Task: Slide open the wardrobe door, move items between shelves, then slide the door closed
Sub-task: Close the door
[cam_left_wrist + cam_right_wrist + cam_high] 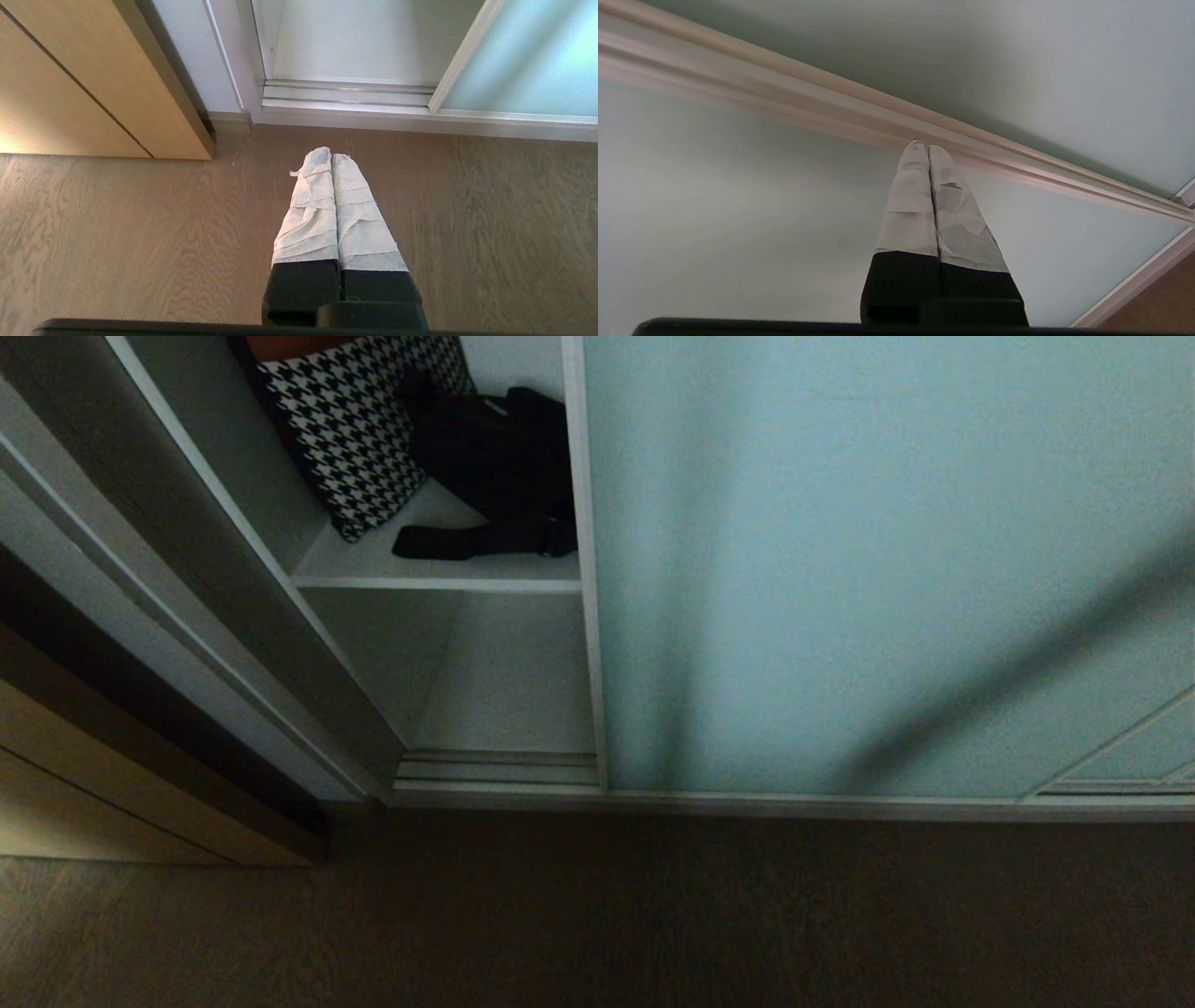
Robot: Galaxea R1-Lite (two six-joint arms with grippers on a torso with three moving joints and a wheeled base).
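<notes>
Head view shows my door [887,569] part open; it looks stiff and slick, so I'd push its frame edge with the right fingers [928,148] pressed together, empty.

We count one sliding wardrobe door [887,569] of frosted pale glass in the head view, with a second glass panel [1017,60] showing behind a metal rail in the right wrist view. We see two shelves: an upper shelf [373,560] and a lower shelf [513,681]. On the upper one we count two items: one black shoulder bag [495,457] and one black-and-white houndstooth cushion [355,429]. We count one strap [467,539] lying at the shelf front. We count two grippers, the left gripper [331,156] and the right gripper [923,145], each with two taped fingers.
</notes>
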